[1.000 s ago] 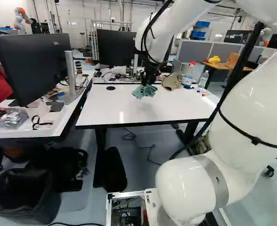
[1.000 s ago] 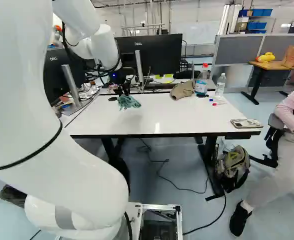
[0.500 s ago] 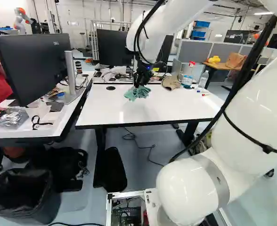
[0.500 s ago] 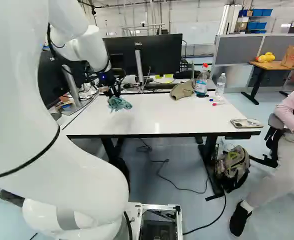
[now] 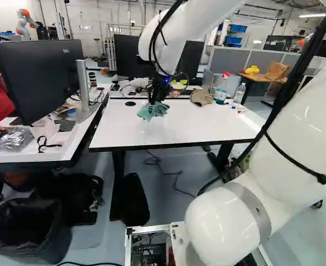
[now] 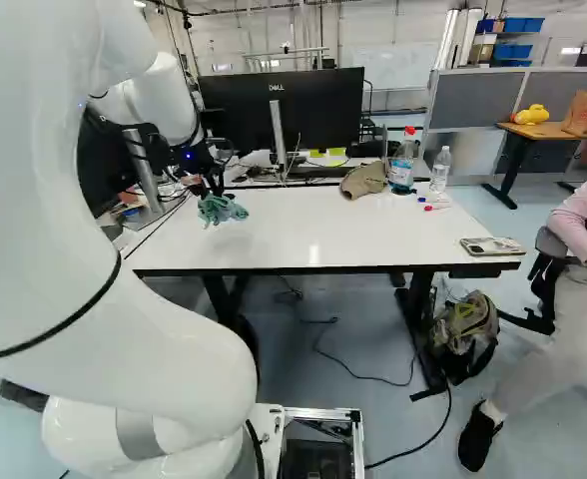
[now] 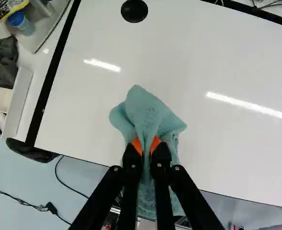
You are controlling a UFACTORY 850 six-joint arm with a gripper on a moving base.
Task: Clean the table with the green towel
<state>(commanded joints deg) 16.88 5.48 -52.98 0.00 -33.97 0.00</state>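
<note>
Only the wrist view showed the orange pads (image 7: 137, 145) of the claw (image 5: 153, 102); they were drawn close together, pinching a bunched fold of the one green towel (image 7: 148, 112), whose folds spread ahead of the claw and hung below it, over the desk (image 6: 303, 235). The claw was well clear of the top. The right base view alone had a flat phone-like thing (image 6: 491, 245), well to the claw's right and nearer the base; the left one alone, a black bin (image 5: 27, 230), down to its left. One cap (image 6: 363, 180) and two bottles, one red-topped (image 6: 402, 168) and one clear (image 6: 440, 168), stood in the way of wiping, right of the claw
</note>
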